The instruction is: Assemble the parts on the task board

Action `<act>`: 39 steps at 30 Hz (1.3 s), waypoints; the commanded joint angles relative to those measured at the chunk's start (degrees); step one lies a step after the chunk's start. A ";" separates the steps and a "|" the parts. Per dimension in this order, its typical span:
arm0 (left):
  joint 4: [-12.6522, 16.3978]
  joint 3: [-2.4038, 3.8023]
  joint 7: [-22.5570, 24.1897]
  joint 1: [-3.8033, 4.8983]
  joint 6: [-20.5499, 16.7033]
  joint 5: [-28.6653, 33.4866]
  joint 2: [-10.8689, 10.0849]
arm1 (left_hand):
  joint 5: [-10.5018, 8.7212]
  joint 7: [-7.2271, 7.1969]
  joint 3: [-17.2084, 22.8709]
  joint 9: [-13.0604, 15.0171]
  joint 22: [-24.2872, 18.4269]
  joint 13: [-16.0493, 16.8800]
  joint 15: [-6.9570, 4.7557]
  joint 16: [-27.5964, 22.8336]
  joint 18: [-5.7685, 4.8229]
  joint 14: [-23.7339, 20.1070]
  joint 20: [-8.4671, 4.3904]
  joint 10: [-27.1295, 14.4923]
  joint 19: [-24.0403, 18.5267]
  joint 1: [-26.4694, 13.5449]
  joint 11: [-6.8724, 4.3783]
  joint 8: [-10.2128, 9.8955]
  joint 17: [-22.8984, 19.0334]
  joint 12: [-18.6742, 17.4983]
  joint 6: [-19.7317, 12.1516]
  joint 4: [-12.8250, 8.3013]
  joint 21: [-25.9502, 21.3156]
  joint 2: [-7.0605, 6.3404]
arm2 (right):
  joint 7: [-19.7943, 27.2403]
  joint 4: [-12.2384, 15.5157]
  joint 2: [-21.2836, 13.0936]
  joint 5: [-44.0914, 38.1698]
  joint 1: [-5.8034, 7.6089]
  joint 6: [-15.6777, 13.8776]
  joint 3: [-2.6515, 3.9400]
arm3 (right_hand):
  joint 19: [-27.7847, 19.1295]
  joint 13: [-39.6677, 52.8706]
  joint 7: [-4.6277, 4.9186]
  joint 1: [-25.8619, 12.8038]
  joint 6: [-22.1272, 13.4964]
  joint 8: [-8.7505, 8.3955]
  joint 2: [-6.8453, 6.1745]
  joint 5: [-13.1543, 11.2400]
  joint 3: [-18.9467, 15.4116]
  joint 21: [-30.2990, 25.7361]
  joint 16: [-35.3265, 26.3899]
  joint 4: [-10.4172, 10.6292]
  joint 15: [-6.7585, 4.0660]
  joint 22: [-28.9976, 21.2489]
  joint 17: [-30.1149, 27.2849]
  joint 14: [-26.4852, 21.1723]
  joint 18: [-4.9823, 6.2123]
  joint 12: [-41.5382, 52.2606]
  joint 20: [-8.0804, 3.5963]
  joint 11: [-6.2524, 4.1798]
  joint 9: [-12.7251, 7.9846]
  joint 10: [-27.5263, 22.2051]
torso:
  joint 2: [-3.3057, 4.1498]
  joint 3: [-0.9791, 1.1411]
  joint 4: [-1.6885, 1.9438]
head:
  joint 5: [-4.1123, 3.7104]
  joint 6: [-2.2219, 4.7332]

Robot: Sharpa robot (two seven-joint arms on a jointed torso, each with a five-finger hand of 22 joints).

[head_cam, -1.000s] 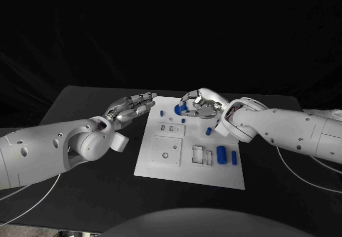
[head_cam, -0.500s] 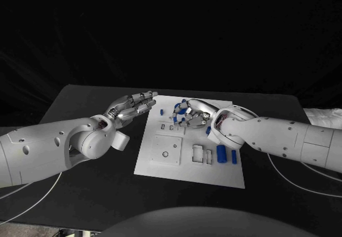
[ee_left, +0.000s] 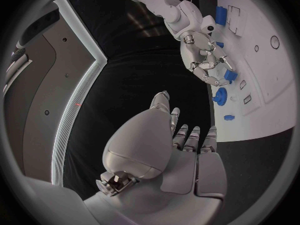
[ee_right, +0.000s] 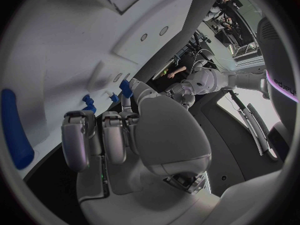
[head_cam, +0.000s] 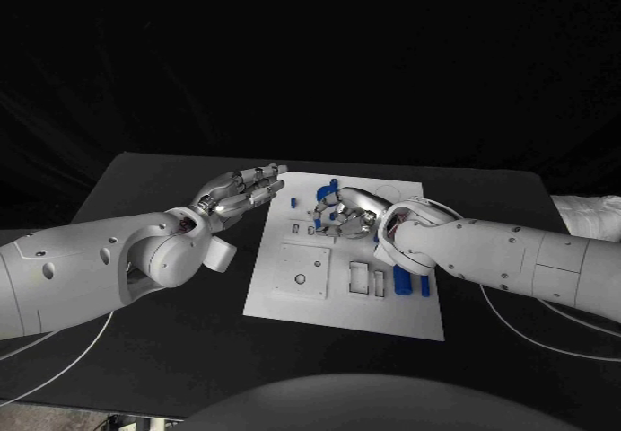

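Note:
The white task board (head_cam: 301, 303) lies in the middle of the table. My right hand (head_cam: 345, 215) hangs over its far part with the fingers curled down. Its fingertips (ee_left: 220, 67) close in around a small blue peg (ee_left: 230, 75); whether they grip it I cannot tell. A round blue part (head_cam: 331, 190) stands just beyond the hand, and another small peg (head_cam: 293, 205) stands to its left. My left hand (head_cam: 240, 196) hovers on its side off the board's far left edge, fingers apart and holding nothing. Two long blue parts (head_cam: 403, 284) lie by my right forearm.
The board has rectangular recesses (head_cam: 359, 280) and a square plate with a round hole (head_cam: 301, 269) on its near half. The black table (head_cam: 155, 350) stretches around the board. My right forearm (head_cam: 492, 256) crosses the board's right side.
My right hand has come nearer and lower over the board, from the round blue part to the small peg. The left hand has barely moved.

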 commanded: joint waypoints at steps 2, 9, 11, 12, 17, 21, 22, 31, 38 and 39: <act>0.08 0.04 0.57 0.01 1.06 -0.31 0.09 | 0.27 0.35 0.30 0.05 -0.78 0.09 0.29 0.28 0.89 -0.06 0.40 0.01 0.11 0.52 0.35 0.18 0.09 0.25 -0.04 -0.02 0.33 -0.02 | -0.71 -0.29 0.15 -1.34 -0.20 -0.11 0.02 | 1.59 15.01 -0.12 -0.04 0.68 0.11 -0.69 0.45 -0.05 -0.32 0.20 -0.25 0.48 13.16 15.09 5.98 0.61 -0.07 0.41 0.47 -0.07 6.07 | -0.02 -0.01 0.01 | 0.09 -0.12; -0.03 0.04 0.65 0.01 1.06 -0.38 0.29 | 0.27 0.35 0.30 0.05 -0.78 0.09 0.29 0.28 0.89 -0.06 0.40 0.01 0.11 0.52 0.35 0.18 0.09 0.25 -0.04 -0.02 0.33 -0.02 | -1.15 -0.75 0.24 -1.90 -0.38 0.51 0.02 | 1.27 15.01 0.04 -0.16 0.44 -0.27 -0.88 0.53 -0.15 -0.65 0.20 -0.38 0.61 13.02 15.09 5.98 0.71 -0.07 0.55 0.56 -0.47 6.07 | -0.02 -0.03 -0.03 | 0.16 -0.40; -0.06 0.04 0.66 0.01 1.07 -0.40 0.33 | 0.27 0.35 0.30 0.05 -0.78 0.09 0.29 0.28 0.89 -0.06 0.40 0.01 0.11 0.52 0.35 0.18 0.09 0.25 -0.04 -0.02 0.33 -0.02 | -1.31 -0.90 0.25 -2.00 -0.40 0.69 0.02 | 1.24 15.01 0.07 -0.20 0.38 -0.35 -0.90 0.54 -0.17 -0.69 0.20 -0.39 0.63 13.01 15.09 5.98 0.72 -0.07 0.58 0.58 -0.55 6.07 | 0.00 -0.02 -0.03 | 0.18 -0.43; -0.07 0.04 0.66 0.01 1.06 -0.40 0.34 | 0.27 0.35 0.30 0.05 -0.78 0.09 0.29 0.28 0.89 -0.06 0.40 0.01 0.11 0.52 0.35 0.18 0.09 0.25 -0.04 -0.02 0.33 -0.02 | -1.36 -0.96 0.25 -2.05 -0.41 0.76 0.02 | 1.24 15.01 0.07 -0.20 0.38 -0.35 -0.90 0.54 -0.17 -0.69 0.20 -0.39 0.63 13.01 15.09 5.98 0.72 -0.07 0.58 0.58 -0.55 6.07 | 0.00 -0.02 -0.03 | 0.18 -0.43; -0.16 0.04 0.66 0.00 1.05 -0.42 0.37 | 0.27 0.35 0.30 0.05 -0.78 0.09 0.29 0.28 0.89 -0.06 0.40 0.01 0.11 0.52 0.35 0.18 0.09 0.25 -0.04 -0.02 0.33 -0.02 | -1.59 -1.31 0.22 -2.20 -0.44 1.10 0.01 | 1.14 15.01 0.15 -0.29 0.21 -0.59 -0.89 0.56 -0.19 -0.79 0.20 -0.42 0.68 12.97 15.09 5.98 0.76 -0.07 0.66 0.61 -0.79 6.07 | 0.01 0.00 -0.02 | 0.18 -0.46; -0.17 0.04 0.59 -0.01 1.14 -0.42 0.40 | 0.27 0.35 0.30 0.05 -0.78 0.09 0.29 0.28 0.89 -0.06 0.40 0.01 0.11 0.52 0.35 0.18 0.09 0.25 -0.04 -0.02 0.33 -0.02 | -1.61 -1.62 0.28 -2.39 -0.45 1.29 0.01 | 1.07 15.01 0.18 -0.32 0.14 -0.70 -0.87 0.57 -0.18 -0.86 0.20 -0.44 0.70 12.94 15.09 5.98 0.78 -0.07 0.69 0.62 -0.90 6.07 | 0.00 0.01 -0.03 | 0.19 -0.53; -0.16 0.04 0.56 -0.01 1.17 -0.42 0.40 | 0.27 0.35 0.30 0.05 -0.78 0.09 0.29 0.28 0.89 -0.06 0.40 0.01 0.11 0.52 0.35 0.18 0.09 0.25 -0.04 -0.02 0.33 -0.02 | -1.62 -1.70 0.30 -2.42 -0.45 1.33 0.01 | 1.07 15.01 0.18 -0.32 0.14 -0.70 -0.87 0.57 -0.18 -0.86 0.20 -0.44 0.70 12.94 15.09 5.98 0.78 -0.07 0.69 0.62 -0.90 6.07 | 0.00 0.00 -0.04 | 0.17 -0.53; -0.17 0.04 0.52 -0.01 1.21 -0.42 0.43 | 0.27 0.35 0.30 0.05 -0.78 0.09 0.29 0.28 0.89 -0.06 0.40 0.01 0.11 0.52 0.35 0.18 0.09 0.25 -0.04 -0.02 0.33 -0.02 | -1.79 -2.04 0.46 -2.65 -0.46 1.87 0.01 | 1.01 15.01 0.27 -0.40 -0.21 -1.12 -0.84 0.58 -0.17 -0.94 0.20 -0.53 0.71 12.92 15.09 5.98 0.81 -0.07 0.77 0.57 -1.32 6.07 | 0.02 -0.01 -0.01 | 0.21 -0.53; -0.16 0.04 0.52 -0.01 1.22 -0.42 0.43 | 0.27 0.35 0.30 0.05 -0.78 0.09 0.29 0.28 0.89 -0.06 0.40 0.01 0.11 0.52 0.35 0.18 0.09 0.25 -0.04 -0.02 0.33 -0.02 | -1.88 -2.48 0.61 -2.88 -0.51 2.04 0.01 | 0.95 15.01 0.35 -0.50 -0.54 -1.53 -0.87 0.60 -0.19 -1.01 0.20 -0.61 0.72 12.89 15.09 5.98 0.83 -0.07 0.82 0.59 -1.71 6.07 | -0.01 0.00 -0.01 | 0.28 -0.53; -0.16 0.04 0.52 -0.01 1.22 -0.42 0.42 | 0.27 0.35 0.30 0.05 -0.78 0.09 0.29 0.28 0.89 -0.06 0.40 0.01 0.11 0.52 0.35 0.18 0.09 0.25 -0.04 -0.02 0.33 -0.02 | -1.89 -2.52 0.62 -2.89 -0.51 2.05 0.01 | 0.95 15.01 0.40 -0.55 -0.73 -1.79 -0.90 0.61 -0.20 -1.03 0.20 -0.66 0.73 12.89 15.09 5.98 0.83 -0.07 0.85 0.60 -1.97 6.07 | -0.01 0.00 -0.02 | 0.31 -0.53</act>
